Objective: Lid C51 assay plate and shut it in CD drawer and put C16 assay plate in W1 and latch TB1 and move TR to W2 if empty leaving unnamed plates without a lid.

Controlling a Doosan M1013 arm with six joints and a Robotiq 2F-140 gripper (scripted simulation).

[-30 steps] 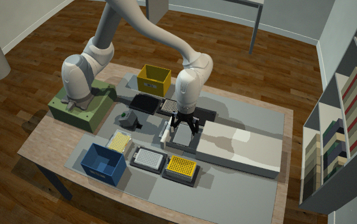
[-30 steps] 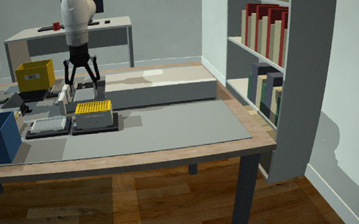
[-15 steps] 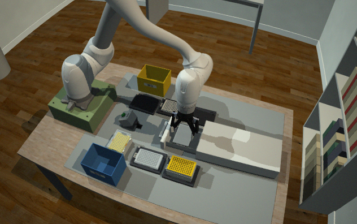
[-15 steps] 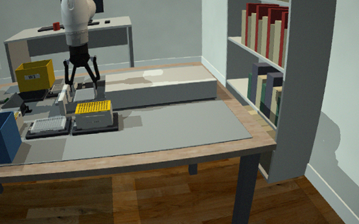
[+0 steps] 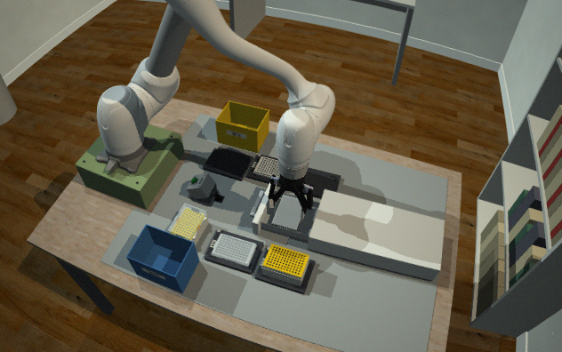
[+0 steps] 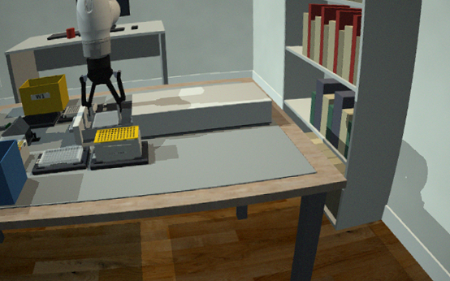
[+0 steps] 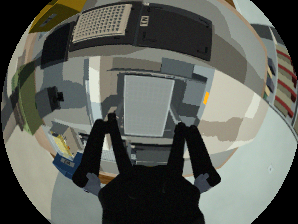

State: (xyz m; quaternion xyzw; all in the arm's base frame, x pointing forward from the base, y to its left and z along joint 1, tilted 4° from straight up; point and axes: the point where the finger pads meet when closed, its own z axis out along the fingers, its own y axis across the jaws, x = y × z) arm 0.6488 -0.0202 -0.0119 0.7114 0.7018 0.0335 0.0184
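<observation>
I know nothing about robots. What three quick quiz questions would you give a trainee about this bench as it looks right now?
1. True or false: the end effector is open over a lidded plate at the cooler's open drawer.
2. Which way do the end effector's fingers point? A up; B down; C sideways.
3. Fill in the missing word: the bin marked W1 is ____ in colour.

Key: 1 true; 2 B; 3 yellow.
</observation>
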